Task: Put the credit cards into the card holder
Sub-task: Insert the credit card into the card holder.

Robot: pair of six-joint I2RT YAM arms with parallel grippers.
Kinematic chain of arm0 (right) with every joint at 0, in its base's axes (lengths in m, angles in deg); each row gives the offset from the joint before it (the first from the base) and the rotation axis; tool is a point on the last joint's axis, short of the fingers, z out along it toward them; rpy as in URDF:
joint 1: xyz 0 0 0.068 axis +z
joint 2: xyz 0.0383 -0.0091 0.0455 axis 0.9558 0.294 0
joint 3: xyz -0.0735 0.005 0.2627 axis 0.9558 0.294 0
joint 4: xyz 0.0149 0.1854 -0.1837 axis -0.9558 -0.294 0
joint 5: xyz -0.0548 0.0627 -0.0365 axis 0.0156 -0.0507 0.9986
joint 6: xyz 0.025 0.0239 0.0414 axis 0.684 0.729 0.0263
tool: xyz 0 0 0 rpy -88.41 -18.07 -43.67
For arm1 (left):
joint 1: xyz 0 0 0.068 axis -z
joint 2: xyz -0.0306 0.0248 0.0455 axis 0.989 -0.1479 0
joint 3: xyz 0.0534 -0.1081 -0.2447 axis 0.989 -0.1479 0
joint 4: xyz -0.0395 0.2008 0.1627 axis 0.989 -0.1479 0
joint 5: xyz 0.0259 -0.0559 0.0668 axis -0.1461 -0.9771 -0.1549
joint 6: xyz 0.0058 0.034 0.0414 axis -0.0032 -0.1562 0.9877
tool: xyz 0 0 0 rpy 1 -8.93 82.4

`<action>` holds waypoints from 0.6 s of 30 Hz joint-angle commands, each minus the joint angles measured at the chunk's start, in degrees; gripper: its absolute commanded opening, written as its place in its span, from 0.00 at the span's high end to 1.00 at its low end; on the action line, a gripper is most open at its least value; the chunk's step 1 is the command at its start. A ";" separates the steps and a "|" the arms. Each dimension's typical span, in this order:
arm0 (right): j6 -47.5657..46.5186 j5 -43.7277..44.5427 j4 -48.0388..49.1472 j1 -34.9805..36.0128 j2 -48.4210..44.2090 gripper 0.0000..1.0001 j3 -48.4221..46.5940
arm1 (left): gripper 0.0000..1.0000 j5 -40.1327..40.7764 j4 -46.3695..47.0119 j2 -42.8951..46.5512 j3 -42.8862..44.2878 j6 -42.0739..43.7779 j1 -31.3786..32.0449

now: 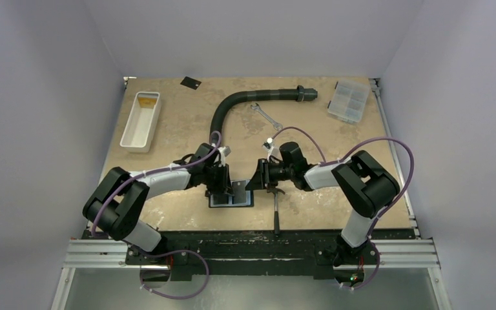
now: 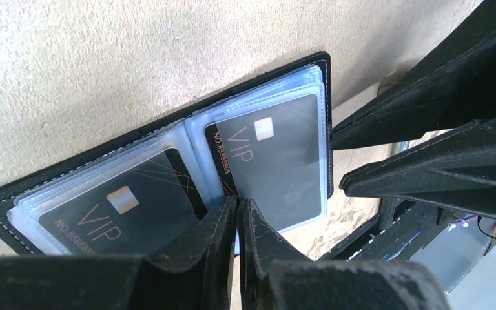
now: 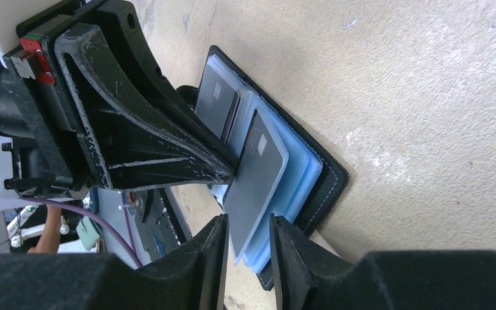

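The black card holder (image 1: pixel 240 200) lies open near the table's front edge, between both grippers. In the left wrist view its clear sleeves (image 2: pixel 168 126) hold two dark VIP credit cards (image 2: pixel 271 161), (image 2: pixel 129 206). My left gripper (image 2: pixel 239 205) is shut at the fold, with a thin sliver of a sleeve pinched between its tips. My right gripper (image 3: pixel 248 223) is open; its jaws straddle the near end of the raised sleeve and the card (image 3: pixel 255 174) in it, without gripping. Another dark card (image 1: pixel 190 82) lies alone at the table's far edge.
A hammer (image 1: pixel 276 210) lies just right of the holder, under the right gripper. A black hose (image 1: pixel 252 98), a wrench (image 1: pixel 266 117), a white tray (image 1: pixel 141 121) at the back left and a clear compartment box (image 1: pixel 349 101) at the back right.
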 commanded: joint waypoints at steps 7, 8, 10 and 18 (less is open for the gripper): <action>3.19 -2.88 6.40 0.53 1.11 0.59 1.41 | 0.90 1.80 2.46 0.08 -2.73 0.53 -0.23; 3.27 -2.83 6.54 0.72 1.30 0.59 1.47 | 0.90 1.80 2.53 0.07 -2.97 0.59 -0.23; 3.43 -2.80 6.93 1.16 1.65 0.58 1.47 | 0.91 1.84 2.70 0.23 -3.47 0.49 -0.23; 4.35 -2.85 8.30 1.90 2.28 0.57 1.46 | 0.93 1.58 3.38 1.24 -4.78 -0.11 -0.26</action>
